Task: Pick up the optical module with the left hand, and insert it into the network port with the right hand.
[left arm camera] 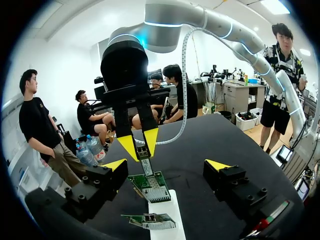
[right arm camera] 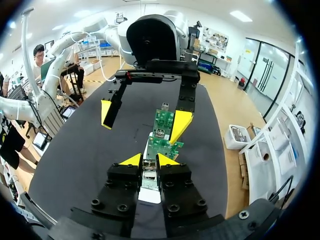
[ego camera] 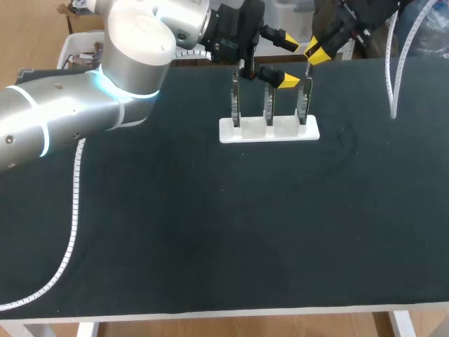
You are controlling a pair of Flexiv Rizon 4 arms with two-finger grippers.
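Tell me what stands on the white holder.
Three circuit boards stand upright in slots of the white holder. Their lower edges are hidden inside the slots, and the right pincer, shut on the optical module, covers the top of one end board.

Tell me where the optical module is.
The optical module is held in the right gripper, at the top of the rightmost board on the white stand, far middle of the table in the head view.
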